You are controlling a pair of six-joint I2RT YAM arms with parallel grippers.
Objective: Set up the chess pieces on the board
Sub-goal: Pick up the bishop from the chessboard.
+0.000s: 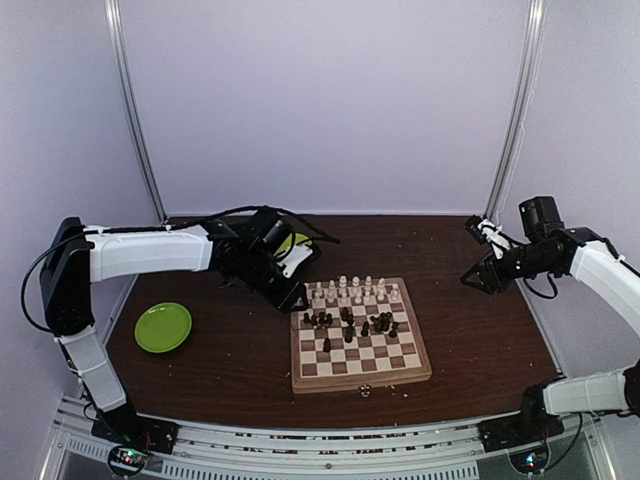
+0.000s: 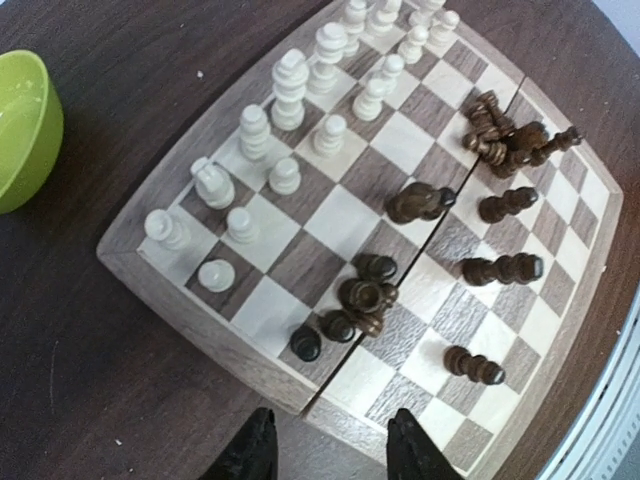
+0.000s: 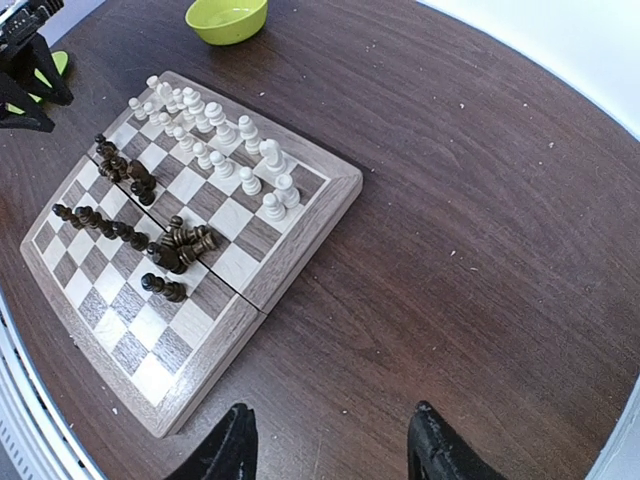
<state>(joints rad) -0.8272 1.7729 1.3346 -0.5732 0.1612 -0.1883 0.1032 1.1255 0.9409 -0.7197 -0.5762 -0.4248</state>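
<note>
The wooden chessboard (image 1: 357, 372) lies at the table's middle, also in the left wrist view (image 2: 160, 290) and the right wrist view (image 3: 300, 235). Cream-white pieces (image 1: 350, 289) stand in two rows along its far side (image 2: 290, 90) (image 3: 215, 150). Dark pieces (image 1: 350, 322) are scattered over the middle squares, several lying down (image 2: 365, 300) (image 3: 180, 245). My left gripper (image 1: 297, 296) (image 2: 325, 445) is open and empty just above the board's far left edge. My right gripper (image 1: 472, 277) (image 3: 330, 445) is open and empty, raised over bare table right of the board.
A lime-green plate (image 1: 163, 327) lies at the left of the table. A lime-green bowl (image 1: 292, 243) (image 2: 20, 125) (image 3: 227, 18) sits behind the board's far left corner, partly hidden by the left arm. Tiny pale crumbs (image 1: 365, 392) lie near the board's front edge.
</note>
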